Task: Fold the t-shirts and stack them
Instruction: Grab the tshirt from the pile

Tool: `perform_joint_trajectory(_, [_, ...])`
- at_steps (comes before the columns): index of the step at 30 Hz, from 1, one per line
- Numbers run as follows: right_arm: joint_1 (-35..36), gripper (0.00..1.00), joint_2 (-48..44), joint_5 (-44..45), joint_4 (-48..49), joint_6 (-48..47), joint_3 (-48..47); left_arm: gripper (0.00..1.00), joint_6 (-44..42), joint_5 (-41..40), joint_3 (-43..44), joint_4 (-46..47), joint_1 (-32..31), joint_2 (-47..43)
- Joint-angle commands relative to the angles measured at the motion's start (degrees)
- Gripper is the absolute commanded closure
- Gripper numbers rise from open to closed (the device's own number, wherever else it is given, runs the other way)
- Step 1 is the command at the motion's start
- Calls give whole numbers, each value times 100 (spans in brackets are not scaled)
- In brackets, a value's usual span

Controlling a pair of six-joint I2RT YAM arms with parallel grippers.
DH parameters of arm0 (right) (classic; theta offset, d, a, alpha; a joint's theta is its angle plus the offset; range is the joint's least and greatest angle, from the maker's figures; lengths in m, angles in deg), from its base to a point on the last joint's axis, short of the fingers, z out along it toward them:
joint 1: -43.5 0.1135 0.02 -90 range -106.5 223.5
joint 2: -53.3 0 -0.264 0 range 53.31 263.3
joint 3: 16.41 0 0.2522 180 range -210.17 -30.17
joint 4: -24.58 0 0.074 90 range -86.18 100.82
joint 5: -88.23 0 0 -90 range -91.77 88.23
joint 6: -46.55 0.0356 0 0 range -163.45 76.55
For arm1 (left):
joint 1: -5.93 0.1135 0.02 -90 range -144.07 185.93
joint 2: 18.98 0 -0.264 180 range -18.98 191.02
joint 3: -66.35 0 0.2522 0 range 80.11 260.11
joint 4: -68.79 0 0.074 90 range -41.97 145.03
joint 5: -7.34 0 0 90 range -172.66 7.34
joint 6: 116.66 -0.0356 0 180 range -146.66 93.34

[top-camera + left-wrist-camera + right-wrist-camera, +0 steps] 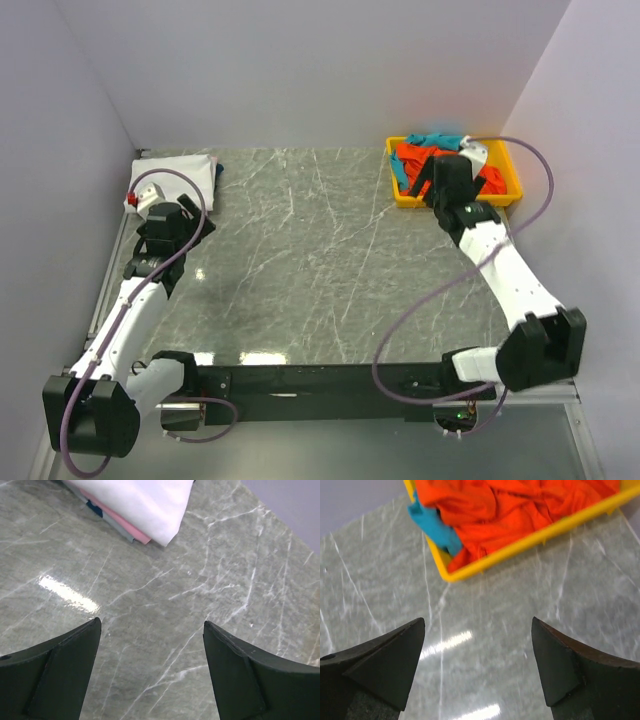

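Left gripper (pixel 150 627) and right gripper (pixel 478 622): jaws of both spread wide, nothing between the fingers.
Left gripper hangs over bare table (pixel 320 270) near the far left corner, just beside a folded stack. A white t-shirt (pixel 145 505) lies on top of that stack, with a pink layer (pixel 125 526) and a grey edge showing under it (whether these lower layers are also shirts I cannot tell). Right gripper hangs over bare marble just on the near side of the yellow tray (pixel 530 542), which sits at the far right. An orange-red t-shirt (pixel 510 505) lies crumpled in the tray and fills most of it. A teal t-shirt (pixel 437 527) is bunched at the tray's left wall, partly over the rim. Neither gripper touches any cloth.
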Motion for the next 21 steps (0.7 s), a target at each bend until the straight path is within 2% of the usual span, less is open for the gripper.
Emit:
perform_joint_trajectory(1, [-271,8,767,-366,504,-151,-882,12,122,117,94,397,-4,-131])
perform_joint_trajectory(5, [-491,10,2171,-665,355,-317,-1848,13,123,267,199,336,-4,-26])
perform_joint_trajectory(11, [-790,12,3746,-1147,30,-309,-3360,14,271,232,173,169,-4,-210])
perform_joint_trajectory(21, [-1019,12,5400,-1632,-331,-151,-5091,14,421,91,190,-191,-4,-342])
